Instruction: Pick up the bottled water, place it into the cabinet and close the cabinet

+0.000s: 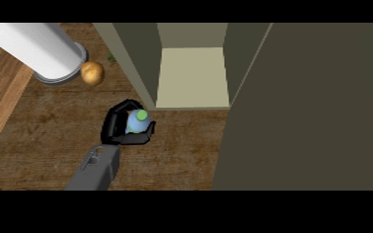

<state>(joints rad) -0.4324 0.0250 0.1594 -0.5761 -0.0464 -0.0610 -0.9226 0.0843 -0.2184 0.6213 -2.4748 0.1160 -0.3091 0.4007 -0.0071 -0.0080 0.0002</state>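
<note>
Bottled water (138,121) ×1 in left hand (115,126); cabinet (138,54) ×1; maybe potato (92,72) ×1

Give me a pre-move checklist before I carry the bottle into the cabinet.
1. Bottled water gripped by the left hand: ok, fingers curl round it.
2. Cabinet door open: ok, swung out at the right.
3. Cabinet shelf has room: ok, nothing shows on it.
4. Bottle lifted off the counter: cannot tell from this steep view.
5. Bottle inside the cabinet: not ok, it sits in front of the opening's left edge.
6. Right hand out of the way: cannot tell, it is not in view.
</note>
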